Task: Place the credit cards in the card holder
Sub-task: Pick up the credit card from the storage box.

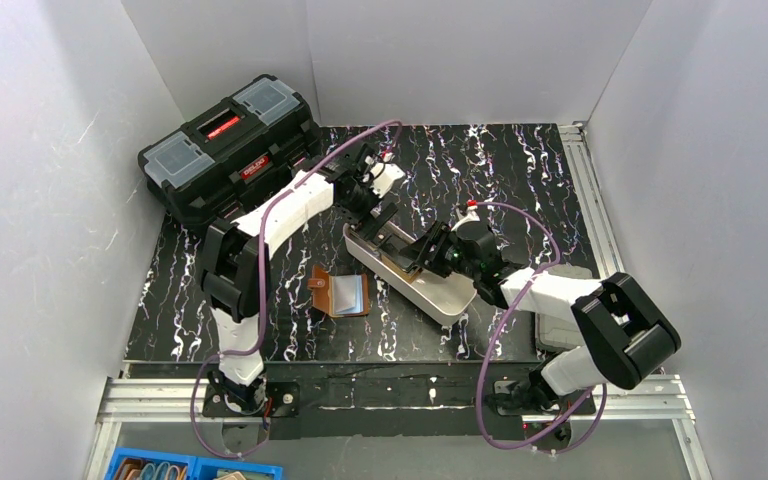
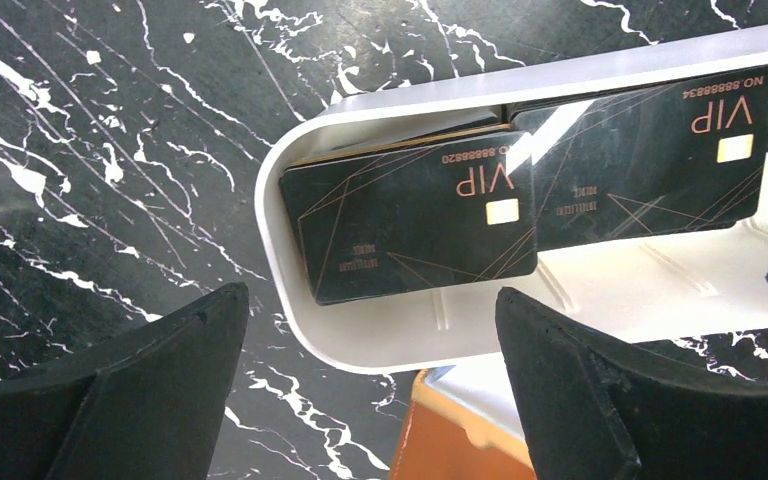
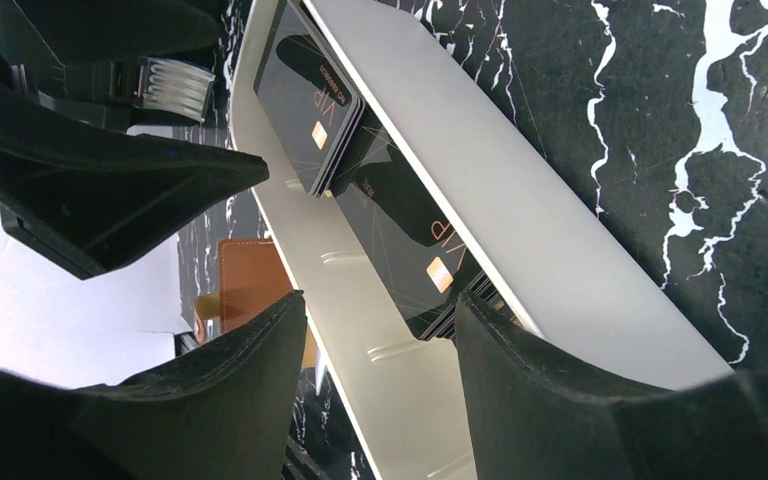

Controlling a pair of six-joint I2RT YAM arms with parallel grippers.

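We see soft, even light from above in the top view; the white walls (image 1: 50, 150) glow and the arms cast only faint shadows on the dark, sharply rendered worktop (image 1: 520, 170). In the left wrist view a bright streak of glare crosses the credit cards (image 2: 410, 220), though their print reads clearly. The left end effector (image 2: 368, 300) shows its fingers (image 2: 140, 400) as flat black, slightly soft shapes. In the right wrist view the white arm (image 3: 520, 210) is nearly overexposed.

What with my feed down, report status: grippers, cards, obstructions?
Left gripper, right gripper open, both over white tray. Credit cards in tray, none gripped. Card holder open beside it. No obstruction seen.
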